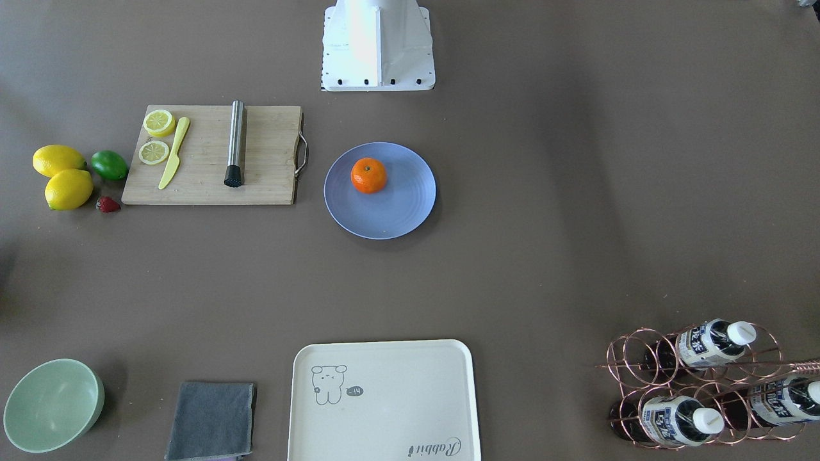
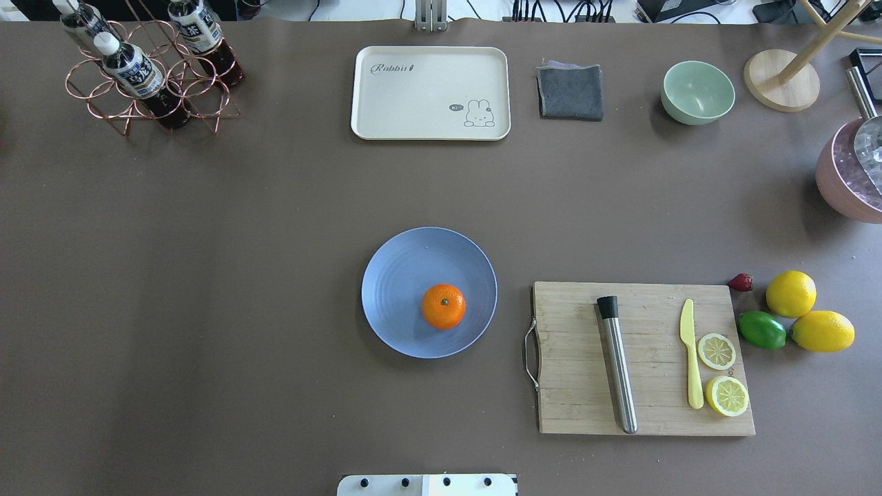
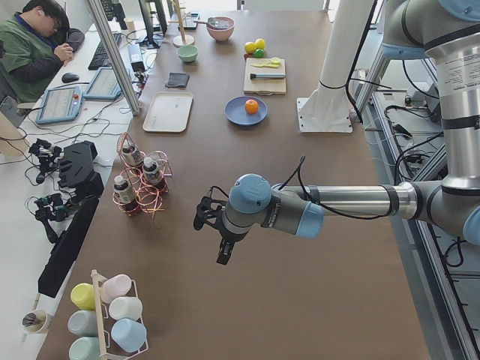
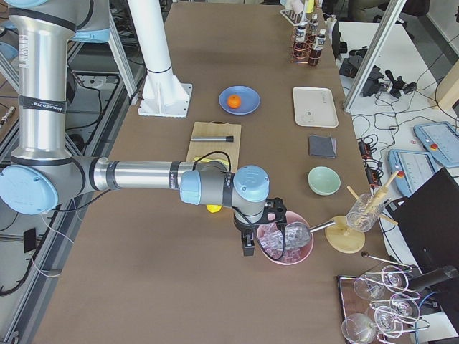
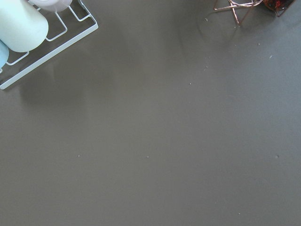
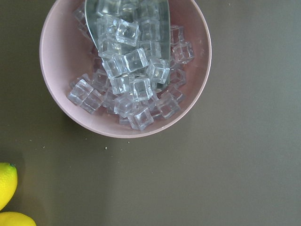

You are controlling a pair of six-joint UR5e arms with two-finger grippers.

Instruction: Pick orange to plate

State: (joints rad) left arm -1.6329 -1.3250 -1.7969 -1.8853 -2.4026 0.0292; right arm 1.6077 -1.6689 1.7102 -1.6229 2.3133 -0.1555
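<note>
The orange (image 1: 369, 175) (image 2: 443, 306) rests on the periwinkle-blue plate (image 1: 384, 221) (image 2: 396, 275) at the table's middle, off-centre toward the robot's base. Nothing touches the orange (image 3: 251, 106) (image 4: 232, 100). My left gripper (image 3: 218, 238) hangs over bare table far off at the left end, near the bottle rack; it is open. My right gripper (image 4: 248, 242) hovers at the right end beside a pink bowl of ice, and it is open too. Neither wrist view shows fingers.
A wooden cutting board (image 2: 572, 386) with a metal rod, a yellow knife and lemon slices lies right of the plate. Two lemons (image 2: 791, 293), a lime (image 2: 761, 329) and a strawberry lie beyond it. A cream tray (image 2: 431, 93), grey cloth, green bowl (image 2: 697, 91), bottle rack (image 2: 148, 76) and ice bowl (image 6: 124, 70) line the far side.
</note>
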